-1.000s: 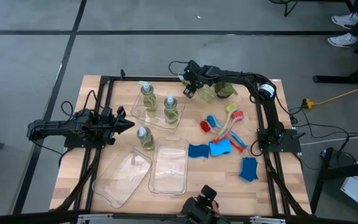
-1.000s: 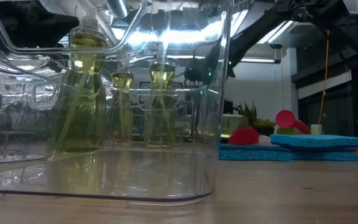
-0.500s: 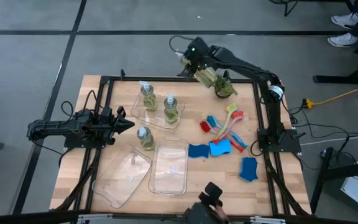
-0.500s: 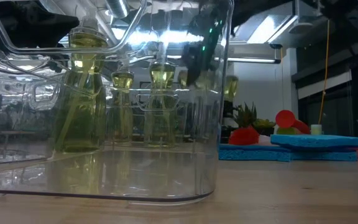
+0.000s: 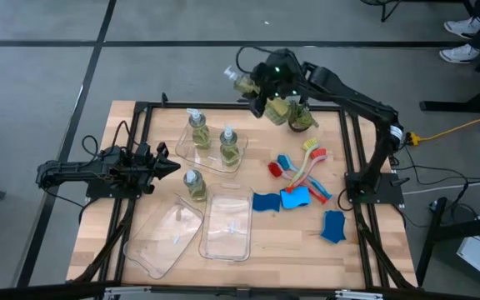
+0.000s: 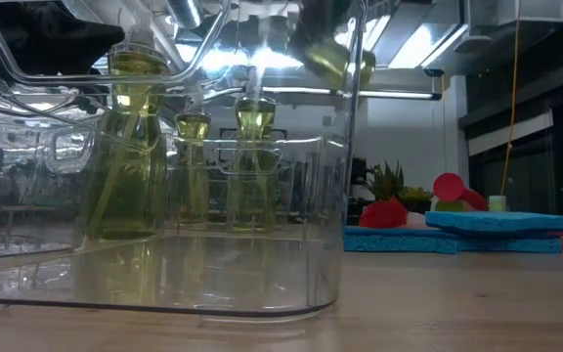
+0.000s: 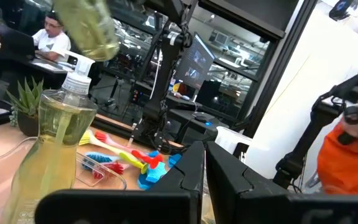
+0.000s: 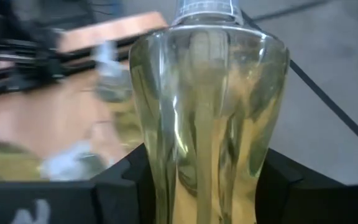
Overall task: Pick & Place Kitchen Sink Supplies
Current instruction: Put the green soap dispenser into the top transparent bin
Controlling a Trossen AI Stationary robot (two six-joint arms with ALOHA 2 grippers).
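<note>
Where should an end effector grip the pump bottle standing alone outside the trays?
The lone bottle stands upright beside the trays. Probably best to grip its narrower upper body just under the pump, coming from its open left side, where the idle left end effector points. The right end effector is busy.

**Right arm raised, left arm also up**

The right claw (image 5: pixel 267 93) sits at the far edge of the tabletop, arm reaching across from its base, fingers clamped on a pump bottle (image 8: pixel 207 118) (held aloft, tilted). The left claw (image 5: pixel 172 166) hangs well above the table at the left side, fingers together.
</note>
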